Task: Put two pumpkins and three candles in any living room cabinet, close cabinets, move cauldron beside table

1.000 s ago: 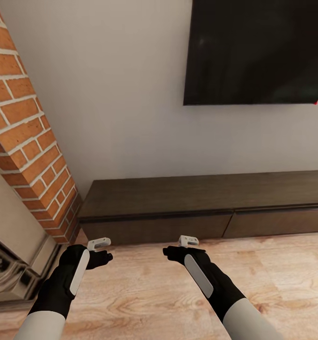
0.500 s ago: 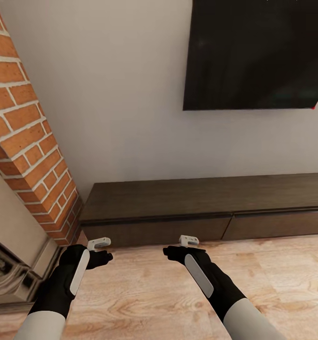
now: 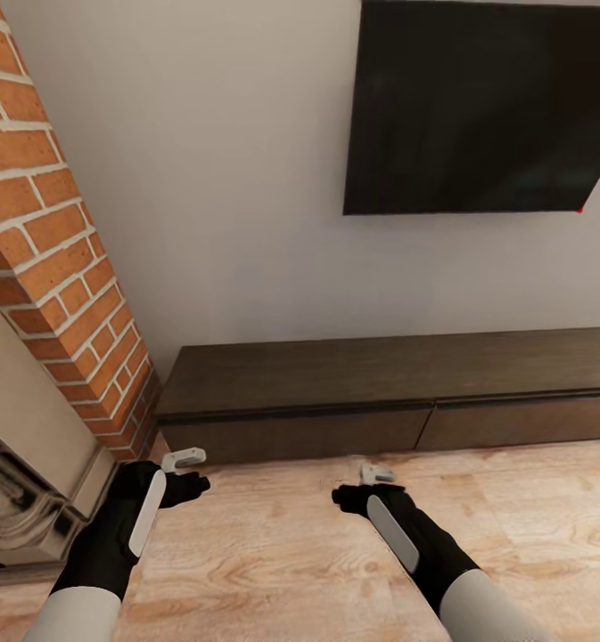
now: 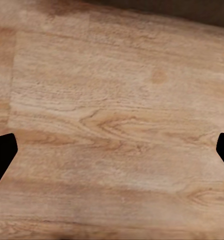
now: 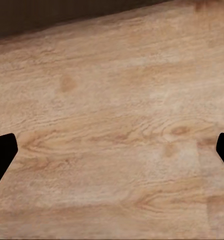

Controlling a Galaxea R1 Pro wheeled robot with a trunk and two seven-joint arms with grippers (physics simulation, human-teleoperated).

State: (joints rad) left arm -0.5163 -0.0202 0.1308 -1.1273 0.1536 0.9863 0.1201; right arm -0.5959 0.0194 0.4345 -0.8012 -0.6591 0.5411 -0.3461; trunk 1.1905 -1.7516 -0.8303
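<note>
Nearest, two arms hang over the wood floor (image 3: 282, 553); the left gripper (image 3: 184, 460) and right gripper (image 3: 377, 473) each hold nothing, their fingers (image 4: 2, 152) spread wide apart at the edges of both wrist views. Beyond them one cabinet (image 3: 389, 392) stands against the wall: long, low, dark-brown wood grain, with two wide handleless fronts, both shut; a brick fireplace (image 3: 50, 267) flanks its left end; one black television (image 3: 482, 107) hangs above.

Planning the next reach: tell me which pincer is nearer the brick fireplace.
Left. The left pincer hovers just beside the brick fireplace; the right pincer is farther off, before the cabinet.
</note>
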